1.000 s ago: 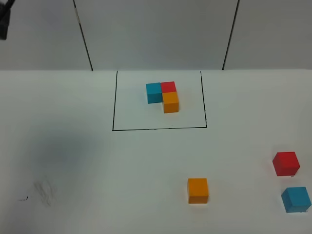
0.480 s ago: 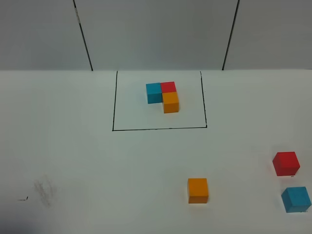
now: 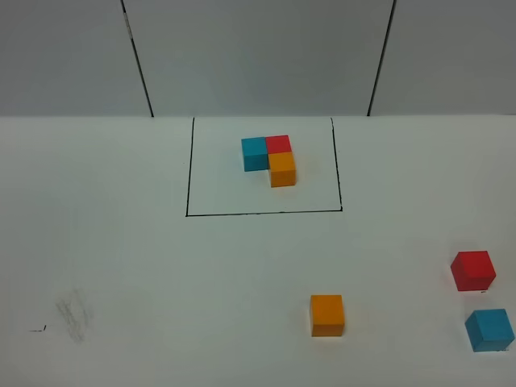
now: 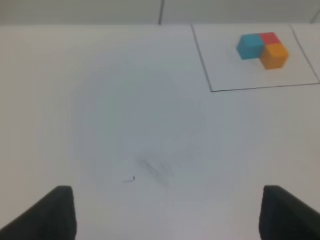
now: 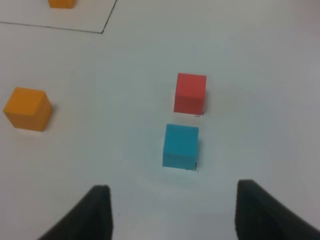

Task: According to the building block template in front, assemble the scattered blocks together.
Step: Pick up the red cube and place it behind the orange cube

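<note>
Right wrist: blue cube (image 5: pixel 180 146) (untouched)

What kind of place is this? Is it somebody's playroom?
Probably not a playroom; it looks like a robot test bench. A plain white table carries a black drawn rectangle around a joined block template, three scattered blocks lie loose, and grey panels stand behind.

Lab-style robot test bench, bare and white.
A plain white worktop (image 3: pixel 161 266) runs back to pale grey wall panels (image 3: pixel 258 56) split by thin dark seams (image 3: pixel 138 60). On it a black rectangle (image 3: pixel 190 169) is drawn at the far middle around a small block template (image 3: pixel 270 157), with an orange cube (image 3: pixel 327 314), a red cube (image 3: pixel 472 270) and a blue cube (image 3: pixel 489 329) loose at the near right; faint grey smudges (image 3: pixel 72 313) mark the near left.
</note>
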